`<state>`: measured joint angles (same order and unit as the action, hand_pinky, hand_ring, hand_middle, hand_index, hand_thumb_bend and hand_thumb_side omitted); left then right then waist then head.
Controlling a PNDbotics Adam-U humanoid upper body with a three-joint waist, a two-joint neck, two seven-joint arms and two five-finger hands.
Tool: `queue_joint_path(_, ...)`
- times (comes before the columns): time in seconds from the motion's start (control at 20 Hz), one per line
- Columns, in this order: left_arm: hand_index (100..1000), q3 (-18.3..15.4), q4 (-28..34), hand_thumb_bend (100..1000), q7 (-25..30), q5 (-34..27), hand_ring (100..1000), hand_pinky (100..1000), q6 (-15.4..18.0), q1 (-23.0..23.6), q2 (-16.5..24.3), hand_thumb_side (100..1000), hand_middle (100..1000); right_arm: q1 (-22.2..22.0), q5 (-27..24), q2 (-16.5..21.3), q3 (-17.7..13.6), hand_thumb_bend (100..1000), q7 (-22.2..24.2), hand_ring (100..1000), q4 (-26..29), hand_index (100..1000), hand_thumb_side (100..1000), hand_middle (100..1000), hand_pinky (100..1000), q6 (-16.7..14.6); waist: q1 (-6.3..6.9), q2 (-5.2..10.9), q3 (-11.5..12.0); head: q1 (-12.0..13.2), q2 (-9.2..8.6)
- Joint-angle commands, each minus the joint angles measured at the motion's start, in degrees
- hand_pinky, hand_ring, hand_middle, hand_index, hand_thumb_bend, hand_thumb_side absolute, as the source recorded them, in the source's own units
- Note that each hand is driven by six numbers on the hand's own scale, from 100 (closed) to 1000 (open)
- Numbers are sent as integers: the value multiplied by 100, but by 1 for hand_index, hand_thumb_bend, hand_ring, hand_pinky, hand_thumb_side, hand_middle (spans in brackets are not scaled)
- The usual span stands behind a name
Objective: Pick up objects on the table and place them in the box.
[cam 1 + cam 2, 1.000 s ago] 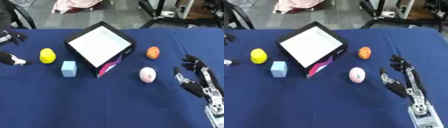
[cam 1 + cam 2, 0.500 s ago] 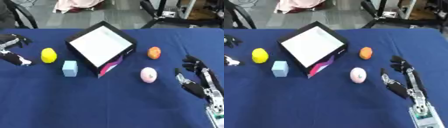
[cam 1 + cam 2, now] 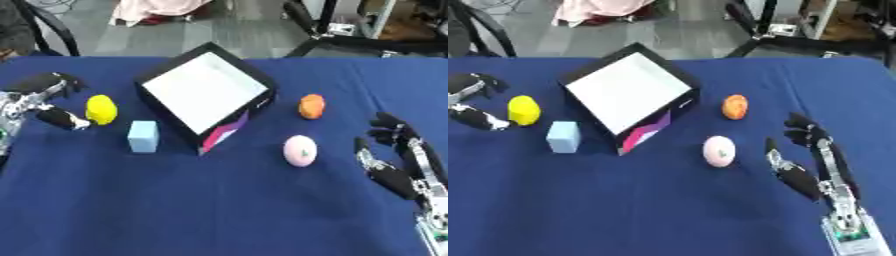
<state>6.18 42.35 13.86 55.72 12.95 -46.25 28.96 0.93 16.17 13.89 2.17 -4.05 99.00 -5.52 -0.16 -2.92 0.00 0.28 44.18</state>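
Note:
A black box (image 3: 206,94) with a white inside lies tilted in the middle of the blue table. A yellow object (image 3: 101,109) sits to its left, with a light blue cube (image 3: 143,135) just below it. An orange object (image 3: 311,106) lies right of the box and a pink egg shape (image 3: 299,150) lies below that. My left hand (image 3: 45,101) is open at the left edge, its fingers and thumb spread on either side of the yellow object's left flank, not closed on it. My right hand (image 3: 811,160) rests open at the lower right, fingers up.
The blue table (image 3: 219,210) runs to the far edge, where chair legs (image 3: 337,35) and a pink cloth (image 3: 162,10) stand on the grey floor. The front half of the cloth holds nothing.
My left hand has come in from the left edge toward the yellow object. The right hand and the objects have stayed put.

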Motion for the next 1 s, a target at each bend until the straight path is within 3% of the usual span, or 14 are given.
queue_joint_path(0.05,872,-99,-72,564,-214,182,686,779,0,-168,-5,407,717,32,-43,60,1,228,12,777,56,901,345,777,817,-7,-72,157,-12,28,-6)
queue_joint_path(0.25,826,-124,-164,476,-435,370,637,733,-125,-173,-87,347,662,33,-50,48,9,224,20,777,49,901,346,777,817,-10,-75,156,-31,24,-6)
queue_joint_path(0.4,703,-140,-207,346,-595,474,527,618,-204,-162,-105,264,515,32,-51,47,7,222,17,777,45,901,347,777,817,-9,-73,153,-38,21,-6)
queue_joint_path(0.6,557,-189,-170,260,-908,436,390,453,-356,-159,-83,243,342,30,-53,44,7,217,14,777,38,901,349,777,817,-10,-70,154,-41,18,-6)
queue_joint_path(0.75,525,-189,28,251,-1098,229,357,413,-377,-201,-1,251,303,27,-52,49,3,214,9,777,35,901,351,777,818,-7,-64,157,-38,18,-6)
queue_joint_path(1.0,537,-110,692,257,-1215,-162,369,425,-340,-472,193,256,313,17,-49,63,2,212,3,777,32,901,352,777,818,-4,-47,172,-23,27,-6)
